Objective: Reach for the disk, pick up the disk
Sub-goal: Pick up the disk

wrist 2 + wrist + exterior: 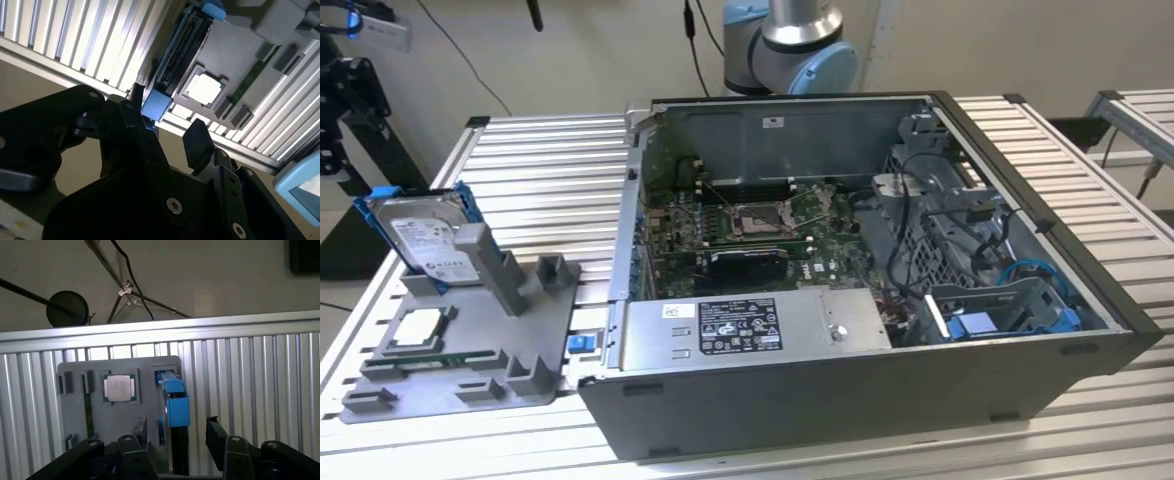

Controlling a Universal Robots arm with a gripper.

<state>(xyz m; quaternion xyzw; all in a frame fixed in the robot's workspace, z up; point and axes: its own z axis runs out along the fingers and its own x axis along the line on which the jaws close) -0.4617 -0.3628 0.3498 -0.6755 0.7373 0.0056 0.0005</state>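
The disk (427, 240) stands on edge at the far end of a grey tray (467, 350), on the exterior view's left. It is silver with a white label and a blue bracket. In the first wrist view I look down on its thin edge and blue bracket (175, 407). My gripper (177, 435) is open there, and its two dark fingers (215, 432) stand either side of the disk's line. In the second wrist view the blue bracket end (157, 105) lies between the fingertips (197, 140) of the gripper (167, 120). I see no contact with the disk.
An open computer case (854, 300) lies on the slatted aluminium table (534, 170), right of the tray. A small square silver chip (118, 388) rests in the tray beside the disk. Upright grey posts (487, 265) stand close to the disk. The table's edge (160, 330) runs just beyond the tray.
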